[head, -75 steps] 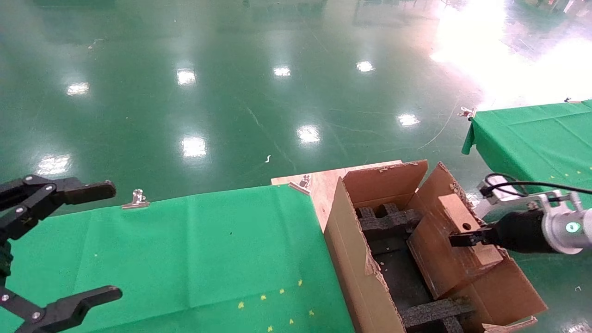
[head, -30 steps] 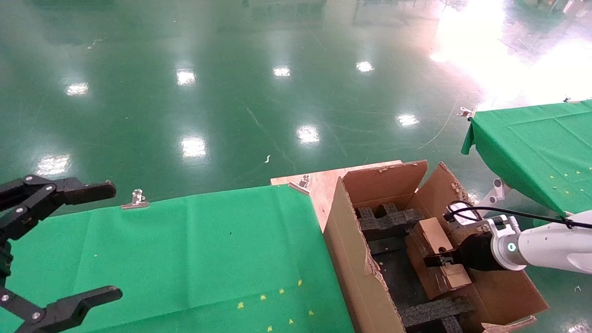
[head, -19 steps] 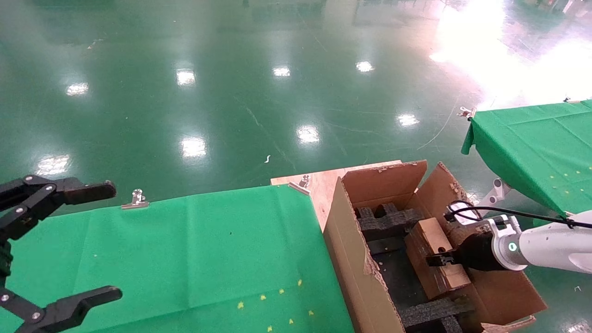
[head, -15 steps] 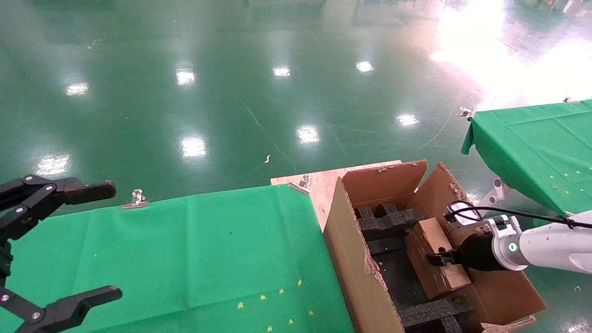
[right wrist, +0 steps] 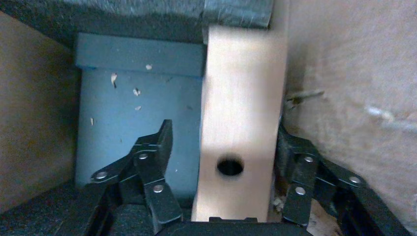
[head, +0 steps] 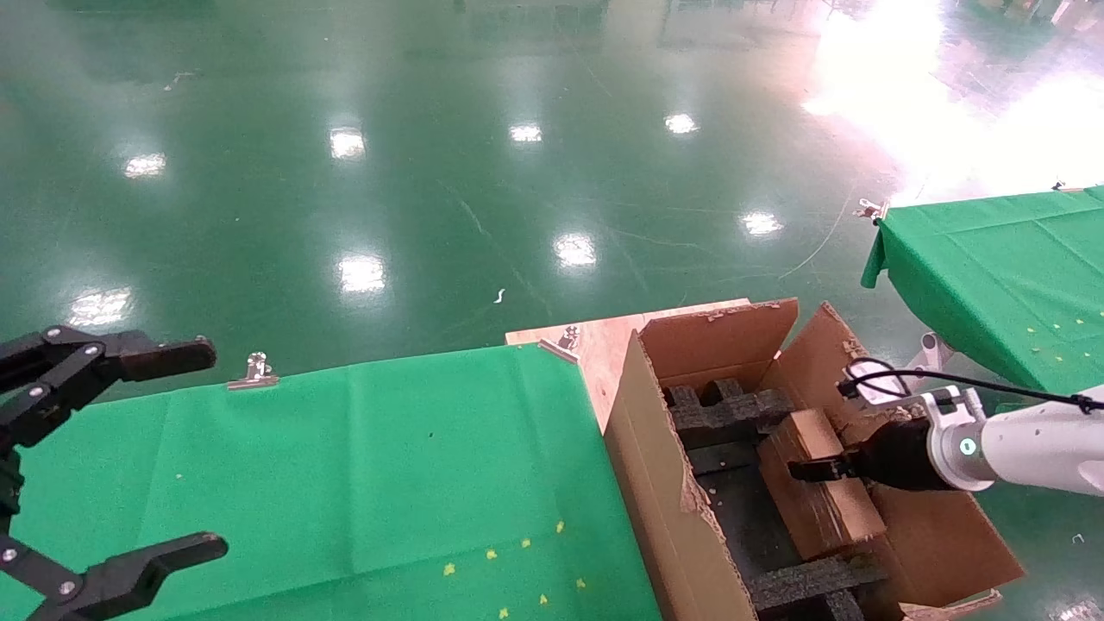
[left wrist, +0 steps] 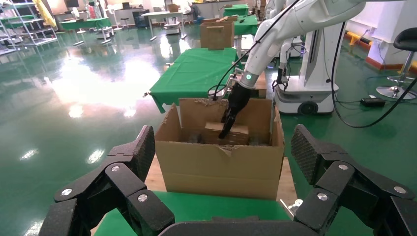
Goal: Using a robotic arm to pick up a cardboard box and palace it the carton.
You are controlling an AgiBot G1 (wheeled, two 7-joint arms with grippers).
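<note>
A glossy green floor (head: 431, 172) surrounded the green-clothed tabletop (head: 345, 466). The small taped brown cardboard box (head: 819, 500) stood inside the large torn-flapped brown carton (head: 655, 483), against its right wall. Since a moment earlier, the white arm's right end effector (head: 811, 470) had spread its fingers (right wrist: 157, 147) off the box and lifted slightly. The black left end effector (head: 112, 457) hung open, well apart.

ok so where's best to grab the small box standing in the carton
Take the box by its narrow upper edge near the round hole, pinching its two broad faces, from above through the open top of the carton. It stands on edge beside the carton wall; other sides are shut in.
</note>
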